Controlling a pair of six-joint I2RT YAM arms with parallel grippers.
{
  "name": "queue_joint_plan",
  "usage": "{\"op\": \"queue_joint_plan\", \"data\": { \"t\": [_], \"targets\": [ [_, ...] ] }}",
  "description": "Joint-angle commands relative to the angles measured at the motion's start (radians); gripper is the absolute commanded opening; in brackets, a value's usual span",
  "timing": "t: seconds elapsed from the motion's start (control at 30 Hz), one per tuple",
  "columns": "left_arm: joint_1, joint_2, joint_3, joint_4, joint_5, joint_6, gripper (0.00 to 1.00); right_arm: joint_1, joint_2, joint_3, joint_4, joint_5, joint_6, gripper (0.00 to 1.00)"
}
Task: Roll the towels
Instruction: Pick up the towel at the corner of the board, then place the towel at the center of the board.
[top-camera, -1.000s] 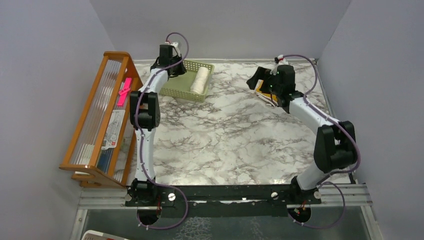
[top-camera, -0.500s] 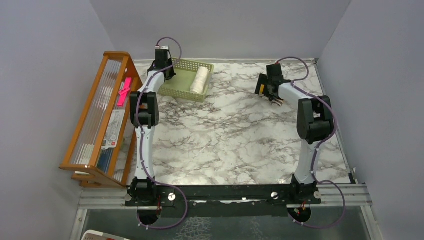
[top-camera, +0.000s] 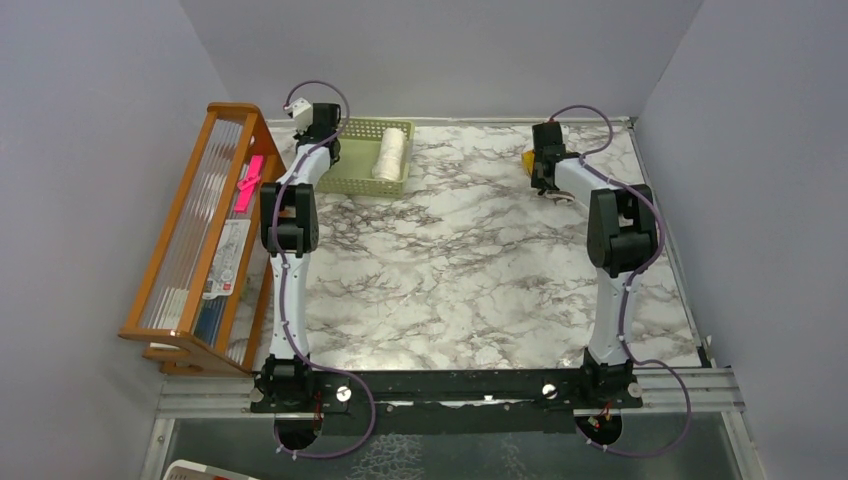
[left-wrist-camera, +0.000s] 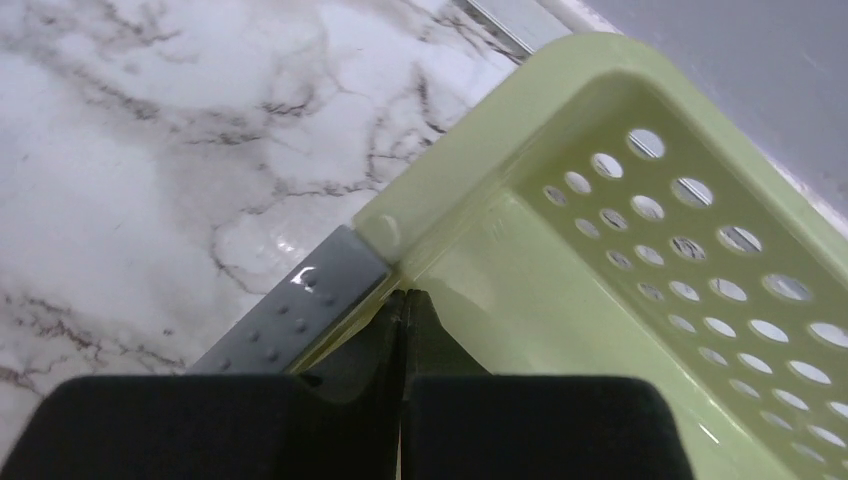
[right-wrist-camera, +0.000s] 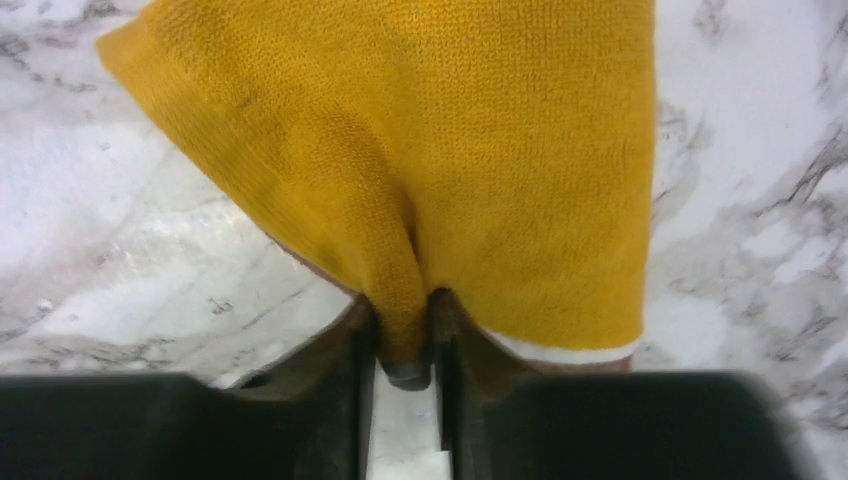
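A cream-white towel (top-camera: 390, 157) lies rolled inside the pale green basket (top-camera: 352, 183) at the back left. My left gripper (top-camera: 333, 140) is at the basket's back-left corner. In the left wrist view its jaws (left-wrist-camera: 405, 300) are pressed together inside the basket (left-wrist-camera: 560, 80), against its wall. The mustard-yellow towel (top-camera: 527, 158) lies at the back right, mostly hidden under my right gripper (top-camera: 543, 172). In the right wrist view a raised fold of this yellow towel (right-wrist-camera: 450, 130) with its white edge is pinched between the fingers of the right gripper (right-wrist-camera: 405, 335).
A wooden rack (top-camera: 200, 230) with papers and a pink item stands along the left side. Grey walls close the table at the back and on both sides. The marble tabletop (top-camera: 460, 270) stretches between the arms.
The right arm moved down and its jaws closed from wide open onto a fold of the yellow towel. The left gripper moved left, and the basket turned square to the back wall.
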Motion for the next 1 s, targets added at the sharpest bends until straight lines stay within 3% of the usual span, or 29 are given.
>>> {"op": "queue_joint_plan", "data": {
  "t": [0.0,0.07,0.3,0.4,0.47,0.53,0.57,0.63,0.7,0.8,0.97],
  "targets": [
    [0.014,-0.058,-0.059,-0.102,-0.161,-0.196,0.00,-0.003,-0.025,-0.002,-0.003,-0.070,-0.035,0.07],
    [0.014,-0.068,-0.046,-0.115,-0.170,-0.234,0.00,-0.004,-0.093,-0.029,0.025,-0.153,-0.048,0.01],
    [0.007,-0.117,0.063,-0.091,-0.023,-0.168,0.00,0.004,-0.305,-0.018,0.018,-0.540,-0.097,0.01],
    [-0.015,-0.193,0.061,-0.046,-0.009,-0.086,0.00,0.010,-0.433,-0.017,0.014,-0.723,-0.041,0.01],
    [-0.031,-0.273,0.028,0.017,0.037,-0.011,0.08,0.005,-0.544,-0.077,0.084,-0.900,0.043,0.01],
    [-0.038,-0.340,-0.035,0.106,0.141,0.080,0.27,0.004,-0.646,-0.135,0.137,-0.939,0.098,0.13],
    [-0.039,-0.368,-0.060,0.134,0.197,0.110,0.37,0.005,-0.688,-0.155,0.130,-0.876,0.105,0.24],
    [-0.040,-0.422,-0.105,0.160,0.282,0.145,0.51,0.000,-0.733,-0.194,0.071,-0.684,0.098,0.58],
    [-0.042,-0.475,-0.153,0.161,0.331,0.160,0.60,-0.018,-0.738,-0.229,0.003,-0.548,0.112,0.84],
    [-0.059,-0.567,-0.248,0.162,0.371,0.195,0.69,-0.024,-0.733,-0.336,-0.041,-0.519,0.135,0.92],
    [-0.146,-0.731,-0.474,0.154,0.428,0.259,0.70,-0.016,-0.764,-0.592,0.071,-0.592,0.136,0.97]
  ]
}}
